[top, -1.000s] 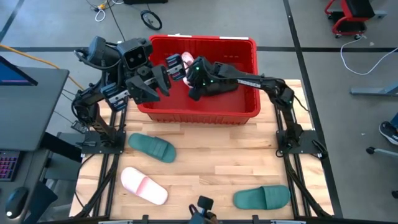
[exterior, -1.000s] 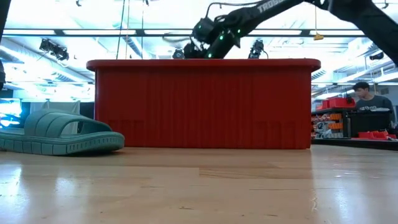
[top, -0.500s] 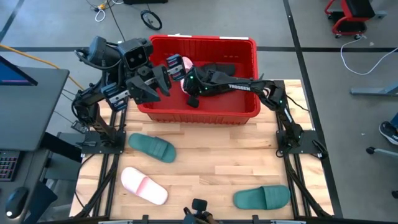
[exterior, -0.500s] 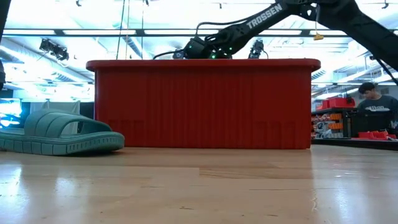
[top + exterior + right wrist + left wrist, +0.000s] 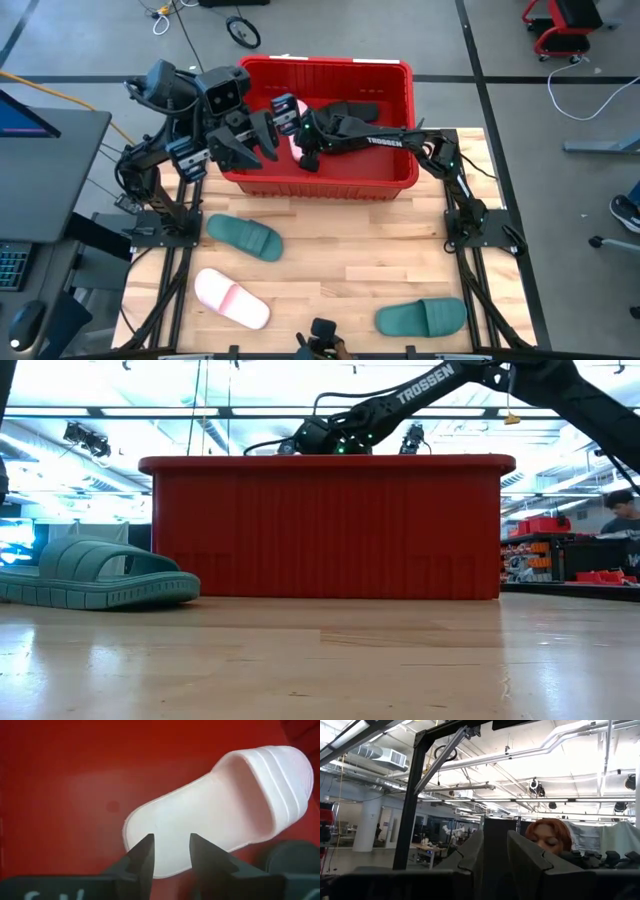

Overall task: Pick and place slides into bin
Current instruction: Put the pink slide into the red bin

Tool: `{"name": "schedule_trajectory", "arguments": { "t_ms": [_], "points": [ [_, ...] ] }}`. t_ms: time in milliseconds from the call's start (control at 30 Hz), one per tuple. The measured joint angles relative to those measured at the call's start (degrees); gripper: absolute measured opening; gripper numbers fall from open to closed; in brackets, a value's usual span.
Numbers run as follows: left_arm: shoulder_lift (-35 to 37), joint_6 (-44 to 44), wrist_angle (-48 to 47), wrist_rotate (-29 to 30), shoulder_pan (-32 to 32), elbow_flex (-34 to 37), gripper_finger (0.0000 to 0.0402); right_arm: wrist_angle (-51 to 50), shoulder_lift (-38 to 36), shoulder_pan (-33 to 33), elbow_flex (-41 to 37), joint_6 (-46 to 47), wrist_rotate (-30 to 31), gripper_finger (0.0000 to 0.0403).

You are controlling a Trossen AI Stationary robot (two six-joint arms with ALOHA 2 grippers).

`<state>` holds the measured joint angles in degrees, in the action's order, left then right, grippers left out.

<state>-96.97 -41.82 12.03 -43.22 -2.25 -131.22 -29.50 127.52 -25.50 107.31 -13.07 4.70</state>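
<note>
Right gripper (image 5: 170,851) inside red bin (image 5: 395,180), fingers slightly spread, empty, over pink slide (image 5: 225,810) lying near bin's left wall. Probably best lifted straight out. Left gripper (image 5: 250,135) open raised high above the bin.

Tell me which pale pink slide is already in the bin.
The pink slide under the right gripper, lying flat on the red bin floor. The other pink slide lies out on the table, near the front left.
</note>
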Motion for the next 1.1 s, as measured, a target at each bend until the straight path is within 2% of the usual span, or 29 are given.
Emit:
{"name": "schedule_trajectory", "arguments": {
  "t_ms": [167, 367, 467, 633, 733, 867, 1000, 1100],
  "points": [
    [0.0, 0.0, -2.4, 0.0, 0.3, 0.0, 0.0094, -0.3, -2.1, 0.0, 0.0, 1.4, 0.2, 0.0128],
    [0.0, 0.0, -8.8, 0.0, 0.3, 0.0, 0.0086, -1.9, -11.7, 0.2, 0.0, 6.3, -0.2, 0.0128],
    [0.0, 0.1, -18.0, 0.0, 0.7, 0.0, 0.0080, -5.5, -18.1, 0.4, 0.0, 10.2, -3.6, 0.0128],
    [0.0, 0.8, -41.2, 2.2, 3.1, 0.0, 0.0076, -12.9, -27.5, 2.1, 0.0, 12.0, -7.7, 0.0128],
    [0.0, 3.5, -56.2, 8.5, 5.8, 0.0, 0.0075, -16.7, -31.7, 3.6, 0.0, 11.7, -8.1, 0.0128],
    [0.0, 4.6, -72.5, 23.0, 9.7, 0.0, 0.0071, -19.9, -35.3, 5.7, 0.0, 11.2, -7.9, 0.0128],
    [0.0, -2.6, -83.1, 37.4, 13.9, 0.1, 0.0069, -21.8, -36.7, 7.4, 0.0, 10.0, -7.8, 0.0128],
    [-0.4, -9.6, -87.4, 44.1, 17.4, 0.0, 0.0072, -22.2, -37.0, 8.3, 0.0, 10.0, -7.8, 0.0128]
  ]
}}
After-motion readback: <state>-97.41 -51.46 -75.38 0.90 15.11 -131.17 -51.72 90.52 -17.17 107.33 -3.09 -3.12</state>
